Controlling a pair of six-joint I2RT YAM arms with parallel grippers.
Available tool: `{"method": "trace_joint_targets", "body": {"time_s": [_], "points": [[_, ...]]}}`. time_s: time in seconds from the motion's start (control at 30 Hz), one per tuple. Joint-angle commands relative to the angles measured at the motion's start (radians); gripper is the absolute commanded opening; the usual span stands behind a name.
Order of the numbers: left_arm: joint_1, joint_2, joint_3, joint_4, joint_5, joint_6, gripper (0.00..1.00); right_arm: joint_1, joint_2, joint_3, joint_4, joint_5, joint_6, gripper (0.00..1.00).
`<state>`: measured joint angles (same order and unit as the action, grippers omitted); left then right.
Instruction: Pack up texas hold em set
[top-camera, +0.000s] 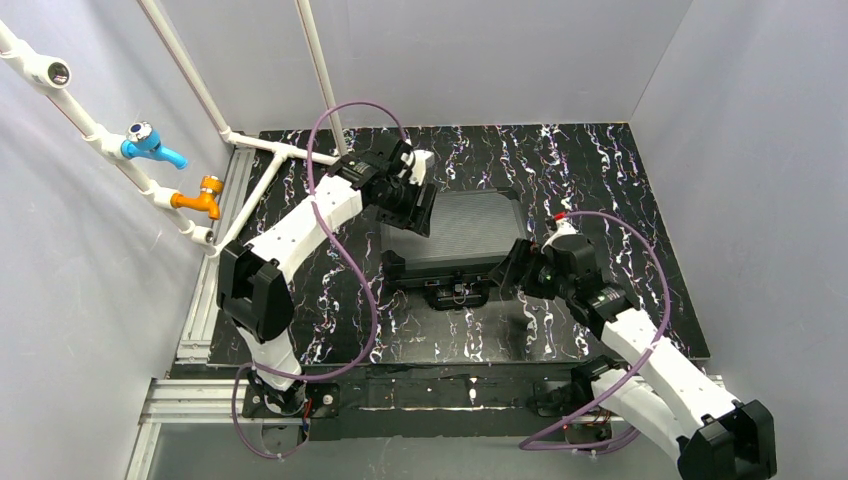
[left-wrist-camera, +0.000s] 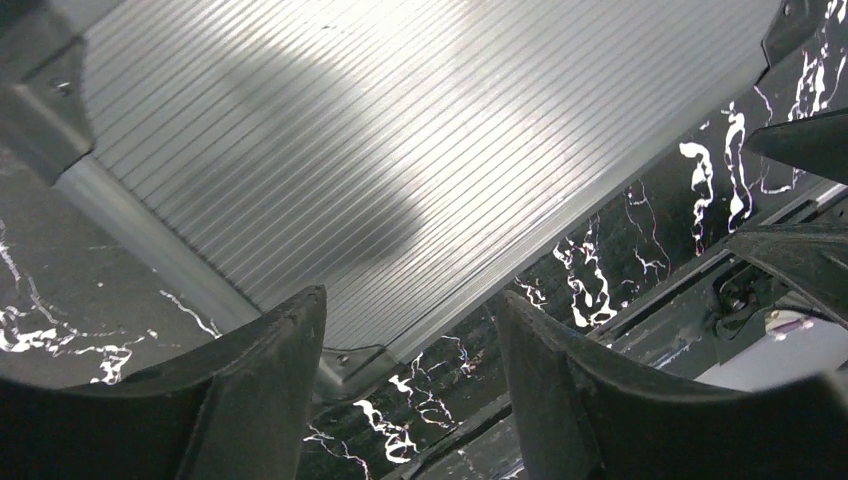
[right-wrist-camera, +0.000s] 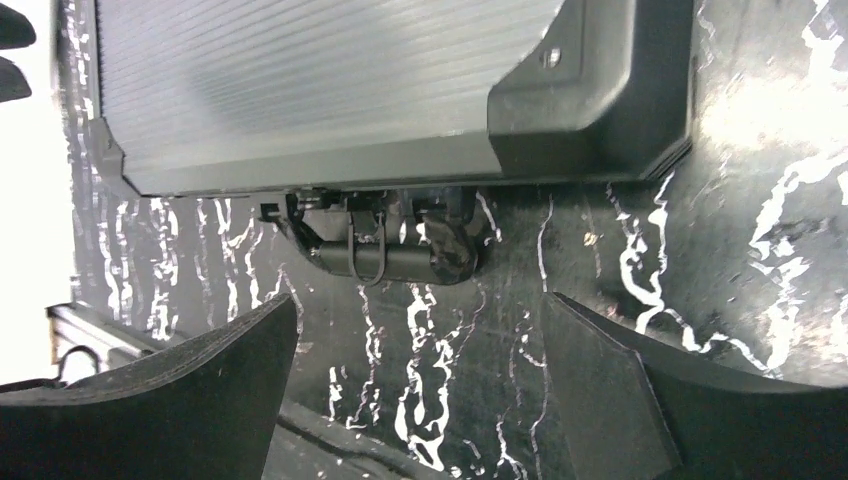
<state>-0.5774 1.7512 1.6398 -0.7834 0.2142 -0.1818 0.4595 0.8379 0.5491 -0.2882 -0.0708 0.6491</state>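
The black hard case (top-camera: 460, 235) lies closed on the marbled table, its ribbed grey lid up and its handle (top-camera: 457, 293) at the near side. Cards, chips and dice are hidden. My left gripper (top-camera: 418, 208) is open and empty, hovering over the case's far left corner; its wrist view shows the ribbed lid (left-wrist-camera: 400, 130) and a corner cap (left-wrist-camera: 345, 362). My right gripper (top-camera: 522, 268) is open and empty, just right of the case's near right corner. Its wrist view shows the handle (right-wrist-camera: 385, 258) and the corner (right-wrist-camera: 600, 110).
The black marbled table top (top-camera: 600, 180) is ringed by grey walls. White pipes with a blue tap (top-camera: 150, 143) and an orange tap (top-camera: 197, 197) stand at the left. An aluminium rail (top-camera: 200, 310) runs along the table's left and near edges.
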Motion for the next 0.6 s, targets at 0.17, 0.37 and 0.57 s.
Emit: {"method": "trace_joint_targets", "body": {"time_s": [0.17,0.37,0.57], "points": [[-0.037,0.063,0.002,-0.022,0.101,0.040,0.50,-0.001,-0.159,-0.172,0.158,-0.121,0.237,0.60],[-0.050,0.082,-0.020,-0.022,0.109,0.044,0.31,0.012,-0.219,-0.260,0.198,-0.127,0.307,0.43],[-0.054,0.056,-0.063,-0.030,0.073,0.044,0.19,0.057,-0.151,-0.291,0.279,-0.128,0.338,0.36]]}}
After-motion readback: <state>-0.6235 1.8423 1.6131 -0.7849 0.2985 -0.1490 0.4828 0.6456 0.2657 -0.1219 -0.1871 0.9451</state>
